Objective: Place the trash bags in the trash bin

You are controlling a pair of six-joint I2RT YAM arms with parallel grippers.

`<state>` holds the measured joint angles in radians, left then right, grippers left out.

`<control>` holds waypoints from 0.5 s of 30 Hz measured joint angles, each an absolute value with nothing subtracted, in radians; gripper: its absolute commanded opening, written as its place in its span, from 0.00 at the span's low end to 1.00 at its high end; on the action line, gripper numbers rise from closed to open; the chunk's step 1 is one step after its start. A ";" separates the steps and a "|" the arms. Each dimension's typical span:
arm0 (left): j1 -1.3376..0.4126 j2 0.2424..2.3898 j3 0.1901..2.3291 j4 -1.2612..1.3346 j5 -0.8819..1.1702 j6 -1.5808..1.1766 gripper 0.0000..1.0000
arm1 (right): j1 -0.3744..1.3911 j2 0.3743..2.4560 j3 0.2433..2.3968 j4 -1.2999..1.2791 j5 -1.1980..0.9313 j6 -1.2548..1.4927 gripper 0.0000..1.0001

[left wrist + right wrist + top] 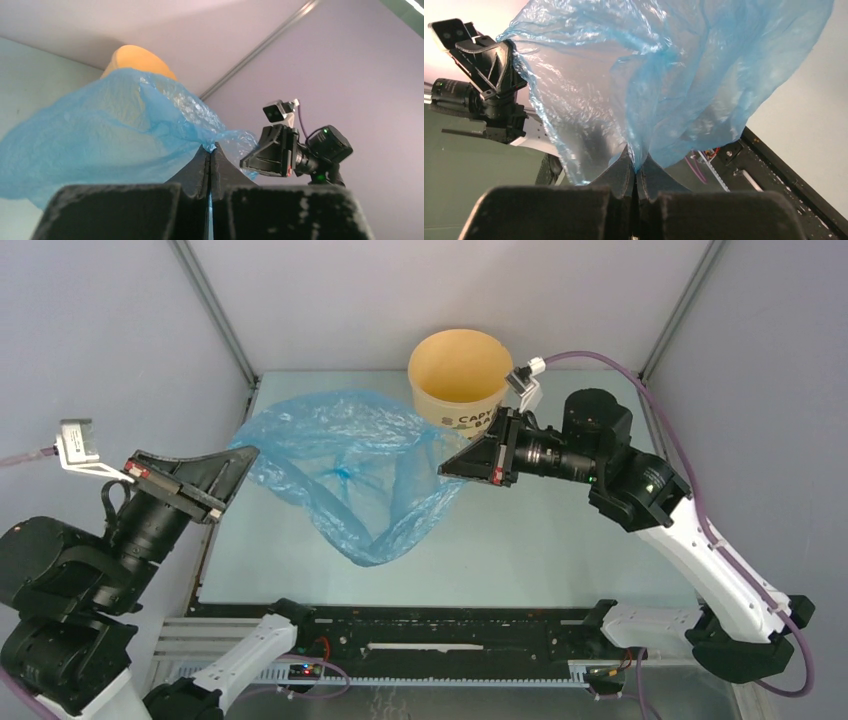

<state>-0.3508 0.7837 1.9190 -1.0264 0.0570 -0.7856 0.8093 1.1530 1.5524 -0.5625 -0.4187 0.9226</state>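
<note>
A thin light-blue trash bag (345, 465) hangs stretched between my two grippers above the table. My left gripper (243, 455) is shut on the bag's left edge; in the left wrist view the film (115, 130) bunches out of the pinched fingertips (212, 148). My right gripper (447, 466) is shut on the bag's right edge, and the film (674, 75) spreads up from its closed tips (636, 161). The pale yellow-tan trash bin (460, 375) stands upright at the back, just behind the right gripper, its mouth open.
The pale table (560, 540) ends at grey enclosure walls on the left, back and right. A black rail (450, 625) with wiring runs along the near edge between the arm bases. The right arm's purple cable (620, 365) loops over the back right.
</note>
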 measured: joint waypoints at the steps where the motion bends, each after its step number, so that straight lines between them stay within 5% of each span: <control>1: -0.351 0.787 1.918 -1.032 0.044 -0.785 0.00 | 0.803 1.153 1.552 -0.562 -0.424 0.922 0.11; 10: -0.350 0.789 1.838 -1.050 -0.161 -0.730 0.00 | 0.712 1.232 1.551 -0.566 -0.440 0.909 0.69; 15: -0.350 0.791 1.766 -1.057 -0.236 -0.680 0.00 | 0.588 1.241 1.552 -0.573 -0.443 0.893 0.87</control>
<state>-0.3500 0.7914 1.7660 -1.0573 -0.2356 -0.6800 0.5884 1.2407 1.5524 -0.5732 -0.4435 0.8932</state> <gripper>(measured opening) 0.005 0.802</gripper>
